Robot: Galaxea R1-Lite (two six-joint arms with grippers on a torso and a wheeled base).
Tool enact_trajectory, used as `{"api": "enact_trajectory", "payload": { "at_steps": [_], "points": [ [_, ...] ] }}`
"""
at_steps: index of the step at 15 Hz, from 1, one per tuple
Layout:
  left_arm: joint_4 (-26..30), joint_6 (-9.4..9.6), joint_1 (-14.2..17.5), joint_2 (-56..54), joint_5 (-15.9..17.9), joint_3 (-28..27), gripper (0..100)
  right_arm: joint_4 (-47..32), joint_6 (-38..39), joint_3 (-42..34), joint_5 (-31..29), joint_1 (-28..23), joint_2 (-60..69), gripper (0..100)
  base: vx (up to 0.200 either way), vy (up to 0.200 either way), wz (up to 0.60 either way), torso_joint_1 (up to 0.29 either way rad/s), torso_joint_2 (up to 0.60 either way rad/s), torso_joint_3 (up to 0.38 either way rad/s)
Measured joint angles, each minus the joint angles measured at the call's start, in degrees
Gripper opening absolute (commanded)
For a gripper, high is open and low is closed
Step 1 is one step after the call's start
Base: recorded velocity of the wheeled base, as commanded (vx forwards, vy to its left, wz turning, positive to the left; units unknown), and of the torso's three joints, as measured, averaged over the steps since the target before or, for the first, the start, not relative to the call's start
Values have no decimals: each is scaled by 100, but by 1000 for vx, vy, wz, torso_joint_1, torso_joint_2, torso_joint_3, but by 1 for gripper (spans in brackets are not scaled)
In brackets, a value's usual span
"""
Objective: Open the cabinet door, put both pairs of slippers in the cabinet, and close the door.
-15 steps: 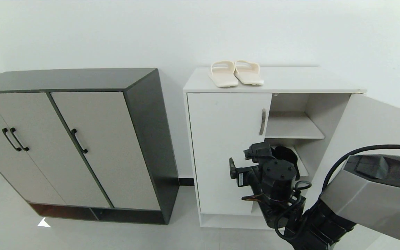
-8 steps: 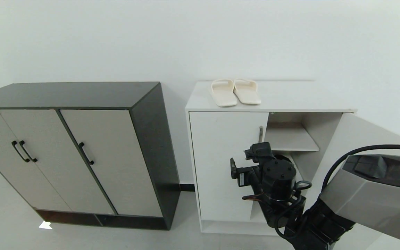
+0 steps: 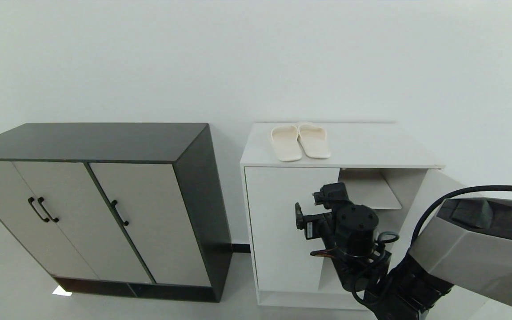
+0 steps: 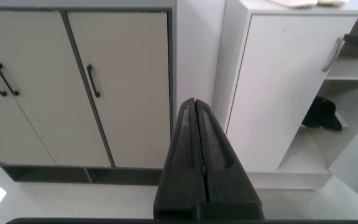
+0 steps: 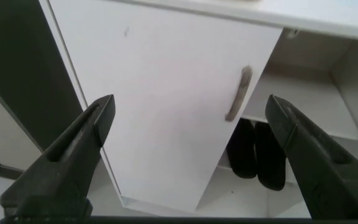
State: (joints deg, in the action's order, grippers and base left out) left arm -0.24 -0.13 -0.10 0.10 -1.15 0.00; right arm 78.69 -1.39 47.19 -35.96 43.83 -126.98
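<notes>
A pair of cream slippers lies on top of the white cabinet. The cabinet's right door is swung open and its left door is closed, with a handle. A pair of black slippers stands on the lower shelf inside. My right gripper is open wide, in front of the closed door and a little away from it, holding nothing. My left gripper is shut and empty, low, facing the gap between the two cabinets.
A dark cabinet with grey doors and black handles stands left of the white one, close beside it. The upper shelf of the white cabinet is bare. Pale floor lies in front of both cabinets.
The head camera has moved, so both cabinets sit lower in the picture. The right arm keeps its place in the head view. The slippers and the doors have not moved.
</notes>
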Motion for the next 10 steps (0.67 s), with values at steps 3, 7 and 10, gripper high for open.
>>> {"api": "enact_trajectory", "payload": {
  "at_steps": [3, 7, 10],
  "points": [
    [-7, -2, 0, 0, -2, 0, 0, 244, -22, -59, 213, 2, -20, 100, 0, 0, 0, 243, -535, -297],
    [0, 0, 0, 0, 2, 0, 0, 662, -640, -168, 350, 7, -102, 100, 0, 0, 0, 24, -49, -33],
    [2, 27, -1, 0, 17, 0, 0, 635, -890, -122, 651, -28, 0, 100, 0, 0, 0, 0, 0, 0]
  ]
}}
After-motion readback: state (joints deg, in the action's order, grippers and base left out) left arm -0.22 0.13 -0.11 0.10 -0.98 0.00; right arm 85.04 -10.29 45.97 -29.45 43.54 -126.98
